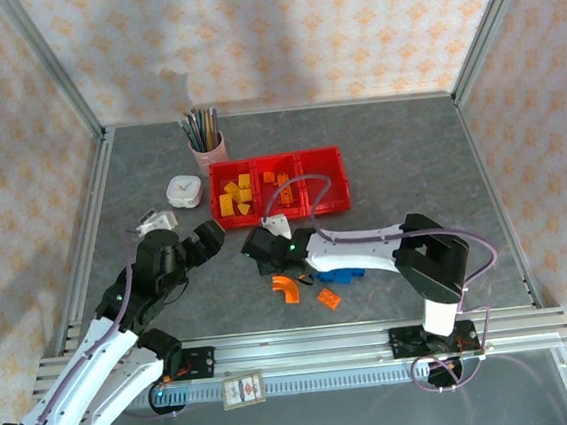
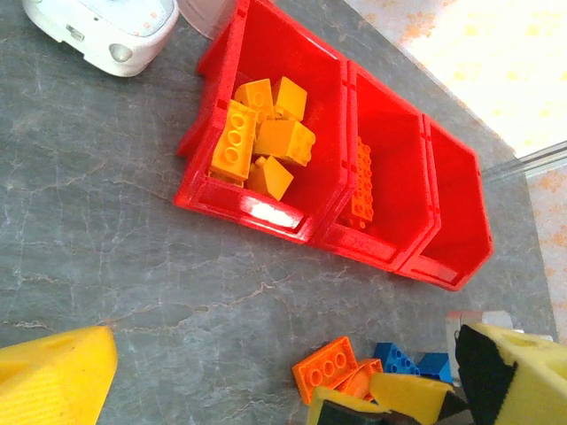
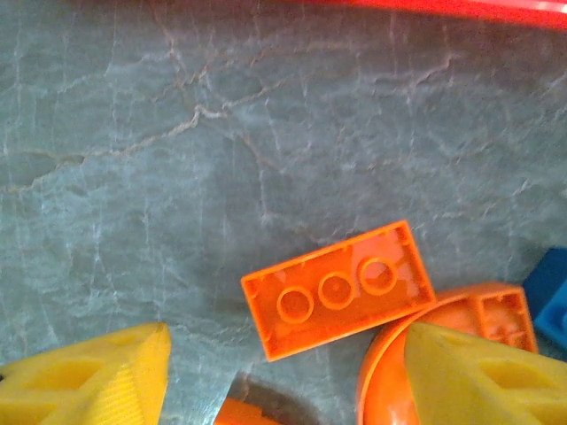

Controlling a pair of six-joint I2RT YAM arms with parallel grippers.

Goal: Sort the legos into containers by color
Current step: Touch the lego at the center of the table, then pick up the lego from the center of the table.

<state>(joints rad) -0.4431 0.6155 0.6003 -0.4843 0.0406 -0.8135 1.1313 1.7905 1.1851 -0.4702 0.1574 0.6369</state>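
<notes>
The three joined red containers (image 1: 338,199) stand at the table's middle back. Yellow legos (image 2: 261,137) fill the left one, orange pieces (image 2: 362,181) lie in the middle one, and the right one (image 2: 452,208) looks bare. My right gripper (image 3: 288,381) is open and low over the table. An upside-down orange block (image 3: 337,288) lies just past its fingertips. An orange arch (image 3: 461,323) lies partly behind its right finger. Blue blocks (image 2: 396,359) sit beside them. Another orange arch (image 1: 287,287) and an orange block (image 1: 329,297) lie nearer the front. My left gripper (image 1: 206,238) hangs wide open to the left, with nothing in it.
A pink cup of pens (image 1: 207,149) stands behind the bins' left end. A white round gadget (image 1: 184,190) sits left of them. Metal frame rails run along the table's edges.
</notes>
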